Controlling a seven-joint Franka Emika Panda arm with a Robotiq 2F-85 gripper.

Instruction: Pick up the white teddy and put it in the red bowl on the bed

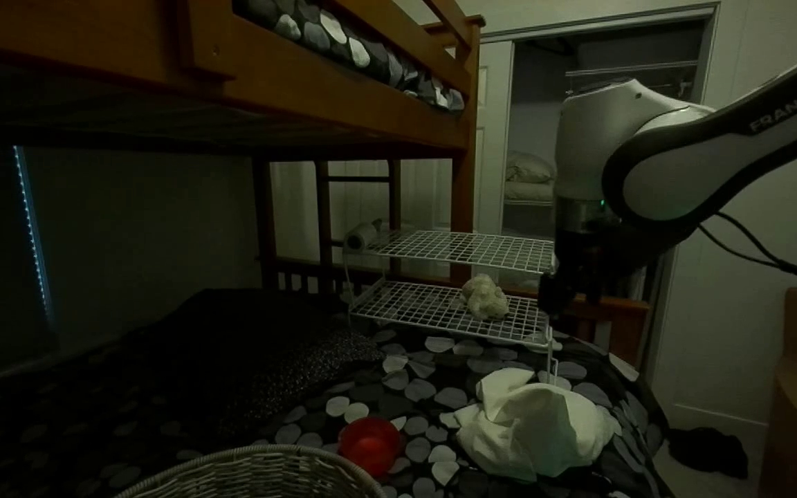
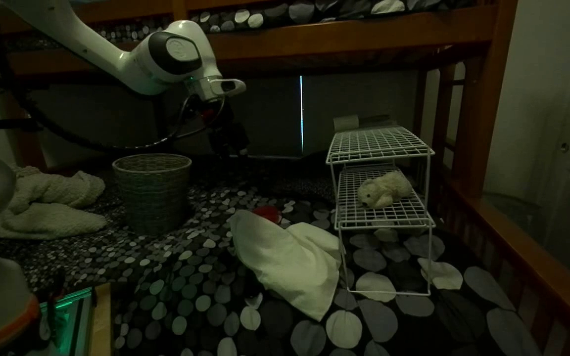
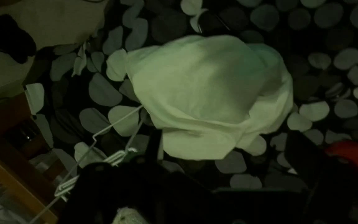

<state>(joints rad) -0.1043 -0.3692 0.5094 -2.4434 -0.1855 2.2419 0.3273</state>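
The white teddy [image 1: 485, 297] [image 2: 384, 190] lies on the lower shelf of a white wire rack [image 1: 412, 311] [image 2: 380, 141], under the top shelf, in both exterior views. In the wrist view a pale fuzzy patch [image 3: 129, 217], perhaps the teddy, shows at the bottom edge. The red bowl [image 1: 371, 444] [image 2: 266, 214] sits on the dotted bed cover; it also shows at the right of the wrist view [image 3: 353, 153]. My gripper [image 1: 568, 294] [image 2: 233, 146] [image 3: 225, 133] points down above the bed, apart from the teddy and the bowl. Its dark fingers are wide apart with nothing between them.
A crumpled white cloth [image 1: 537, 425] [image 2: 290, 252] [image 3: 210, 93] lies on the bed near the rack. A wicker basket [image 1: 260, 463] [image 2: 152, 193] stands beside the bowl. The upper bunk [image 1: 343, 90] [image 2: 354, 42] hangs overhead. A roll [image 1: 362, 235] lies on the rack's top shelf.
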